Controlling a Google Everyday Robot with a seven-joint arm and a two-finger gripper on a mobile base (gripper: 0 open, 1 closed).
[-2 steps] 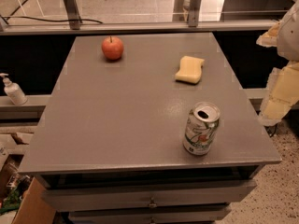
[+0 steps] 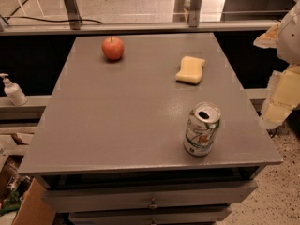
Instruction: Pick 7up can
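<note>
The 7up can (image 2: 202,129) stands upright near the front right corner of the grey table (image 2: 117,116). It is silver-white with green lettering, a red spot and an opened silver top. My gripper (image 2: 281,95) shows as cream-coloured parts at the right edge of the camera view, beyond the table's right side. It is to the right of the can and apart from it.
A red apple (image 2: 113,48) sits at the back left of the table. A yellow sponge (image 2: 191,70) lies at the back right. Drawers (image 2: 150,201) are under the front edge. A white pump bottle (image 2: 13,91) stands on a ledge to the left.
</note>
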